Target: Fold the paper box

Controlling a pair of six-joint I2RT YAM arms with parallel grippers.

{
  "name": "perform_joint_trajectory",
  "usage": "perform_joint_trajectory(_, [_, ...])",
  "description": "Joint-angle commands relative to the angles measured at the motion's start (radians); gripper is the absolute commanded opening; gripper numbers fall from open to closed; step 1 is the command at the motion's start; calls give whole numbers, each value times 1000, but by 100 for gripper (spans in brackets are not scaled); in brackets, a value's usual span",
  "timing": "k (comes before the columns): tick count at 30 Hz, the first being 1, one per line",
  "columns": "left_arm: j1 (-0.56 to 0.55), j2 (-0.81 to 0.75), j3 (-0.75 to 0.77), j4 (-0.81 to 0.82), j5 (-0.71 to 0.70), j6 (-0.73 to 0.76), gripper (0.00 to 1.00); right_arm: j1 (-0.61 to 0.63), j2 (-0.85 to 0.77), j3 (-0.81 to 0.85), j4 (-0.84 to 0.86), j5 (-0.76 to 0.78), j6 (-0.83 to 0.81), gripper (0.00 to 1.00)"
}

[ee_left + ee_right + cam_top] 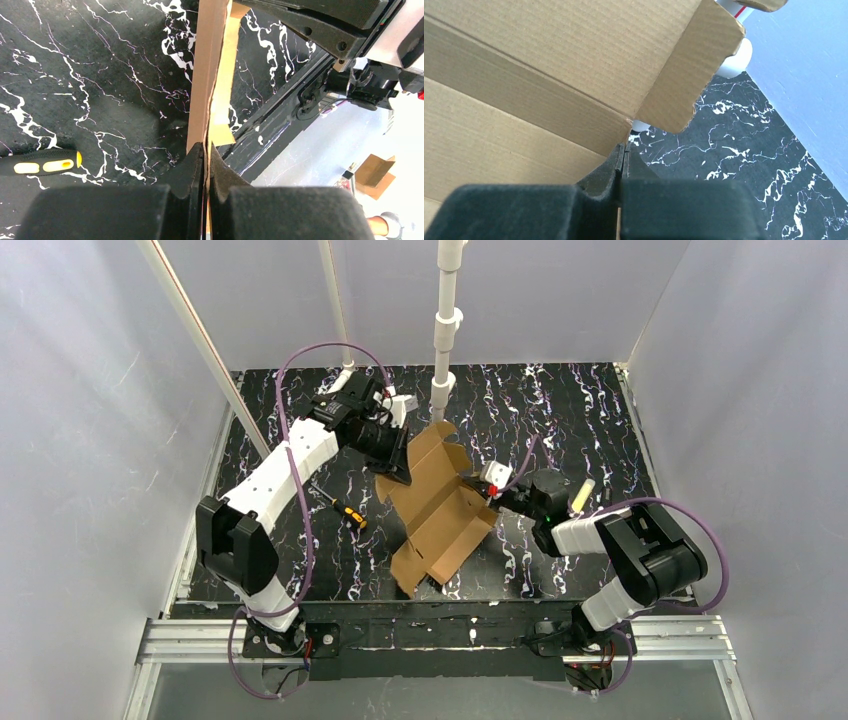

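Note:
The paper box (437,505) is a plain brown cardboard sheet, partly folded, lying slanted in the middle of the black marbled table. My left gripper (397,462) is shut on its left edge, and the cardboard (206,75) runs edge-on out from between the jaws (207,150). My right gripper (480,488) is shut on the right edge of the box. In the right wrist view the inner face of the box (524,90) fills the left, with a side flap (689,85) standing up, and the gripper (624,150) pinches the wall's edge.
A yellow-and-black screwdriver (350,513) lies on the table left of the box, also in the left wrist view (40,162). A white pipe post (443,340) stands just behind the box. White walls close in the table on three sides.

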Motion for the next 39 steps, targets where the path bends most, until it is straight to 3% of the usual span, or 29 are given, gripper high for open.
perform_joint_trajectory(1, [-12,-32,-25,67,-52,5,0,-1,-5,-40,-5,-23,-84,1])
perform_joint_trajectory(9, [-74,-69,-97,111,-96,22,0,-10,-56,-13,-159,-77,-97,2])
perform_joint_trajectory(16, [-141,-131,-182,150,-268,22,0,-85,-165,48,-389,-201,-95,44])
perform_joint_trajectory(18, [-141,-148,-194,157,-295,36,0,-129,-193,126,-611,-269,-149,51])
perform_joint_trajectory(20, [-141,-158,-193,157,-304,52,0,-147,-205,247,-981,-306,-347,61])
perform_joint_trajectory(23, [-141,-158,-187,157,-294,68,0,-145,-238,341,-1363,-348,-601,62])
perform_joint_trajectory(25, [-141,-155,-178,158,-283,74,0,-99,-249,375,-1544,-329,-740,57])
perform_joint_trajectory(27, [-141,-151,-169,161,-267,73,0,20,-268,318,-1511,-221,-723,39])
perform_joint_trajectory(29, [-141,-148,-160,162,-249,70,0,138,-268,228,-1327,-70,-631,15])
perform_joint_trajectory(31, [-141,-149,-154,165,-235,62,0,210,-233,170,-1140,57,-565,3])
perform_joint_trajectory(34, [-141,-152,-149,170,-197,50,0,270,-158,155,-965,221,-550,1])
perform_joint_trajectory(39, [-141,-145,-152,180,-125,29,0,306,-100,74,-716,317,-581,1])
